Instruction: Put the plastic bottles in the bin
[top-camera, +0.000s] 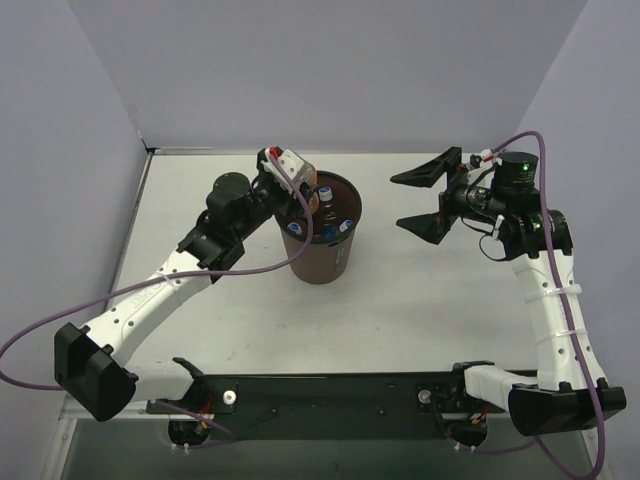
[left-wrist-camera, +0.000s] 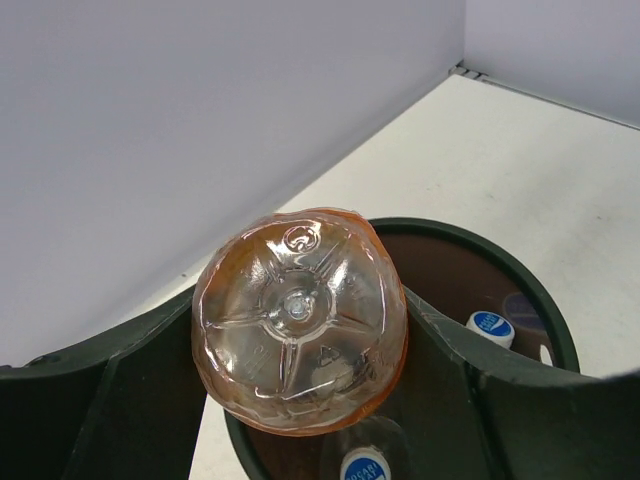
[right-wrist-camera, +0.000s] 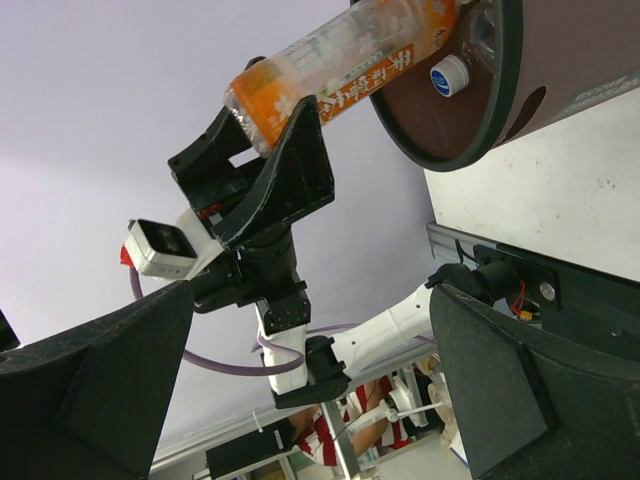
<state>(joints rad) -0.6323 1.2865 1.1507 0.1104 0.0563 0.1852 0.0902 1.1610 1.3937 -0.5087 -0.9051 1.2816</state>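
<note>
A white table (top-camera: 420, 300) stood boxed in by plain pale grey walls (top-camera: 330, 70), with a metal strip (top-camera: 400, 152) along its far edge and a black board (top-camera: 330, 390) across its near one. Beyond the table hung something red-and-white striped (right-wrist-camera: 335, 432), too blurred to name.

Left arm (top-camera: 165, 285) stretched forward, left tool (top-camera: 298, 190) gripping; right arm (top-camera: 555, 310) bent, right tool (top-camera: 396, 201) spread wide.

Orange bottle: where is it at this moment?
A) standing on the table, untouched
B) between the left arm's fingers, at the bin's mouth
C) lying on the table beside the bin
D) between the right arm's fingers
B: the right wrist view shows the orange bottle clamped between the left fingers, its far end at the rim of the bin.
</note>
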